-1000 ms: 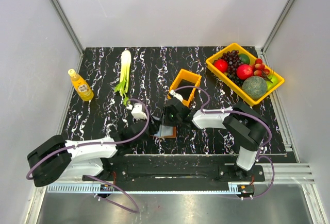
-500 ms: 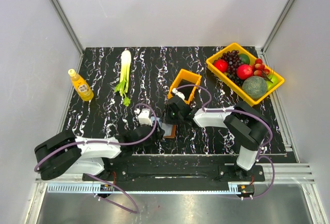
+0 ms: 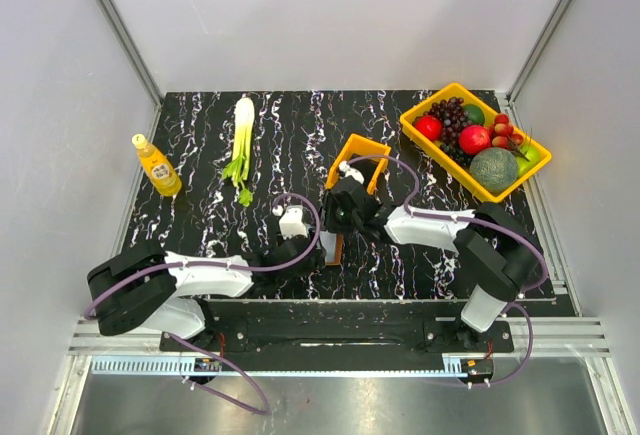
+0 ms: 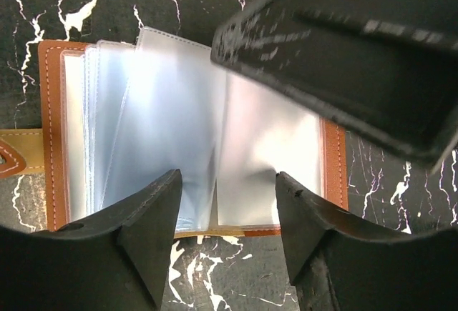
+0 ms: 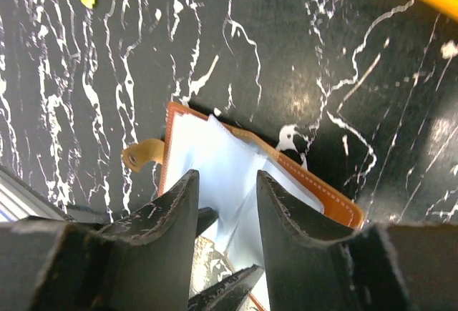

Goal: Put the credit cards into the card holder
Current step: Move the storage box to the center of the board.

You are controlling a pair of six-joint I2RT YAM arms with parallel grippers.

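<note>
The only label in sight is on the small yellow plastic bottle (image 3: 157, 165) at the table's left side, and it is too small to read. Nothing legible shows on the small, flat, brown leather-like card holder (image 4: 186, 139).

The card holder lies open on the black, white-veined marble-pattern table (image 3: 200, 115), just near of the small orange plastic bin (image 3: 358, 162). From above it is mostly hidden under the two grippers (image 3: 333, 248). Its clear plastic sleeves (image 4: 164, 111) face up and are fanned. In the left wrist view its long axis runs across the picture, and a tan strap tab (image 4: 13, 155) sticks out past its left edge. In the right wrist view it lies on a slant (image 5: 215, 161), with the tab (image 5: 143, 154) at its left. Whether any credit cards sit in the pale blue-white sleeves I cannot tell.

The left gripper (image 4: 227, 176) has its jaws spread and clamps nothing. The holder's near edge and the lower ends of the sleeves show in the gap between them. The right gripper (image 5: 226, 176) also has its jaws parted, with the sleeves showing between them. One of its black fingers (image 4: 336, 53), blurred, crosses the holder's far right corner.

A long pale green bunch of celery lies at the far left. A yellow plastic tray (image 3: 510, 187) of fruit sits at the far right.
</note>
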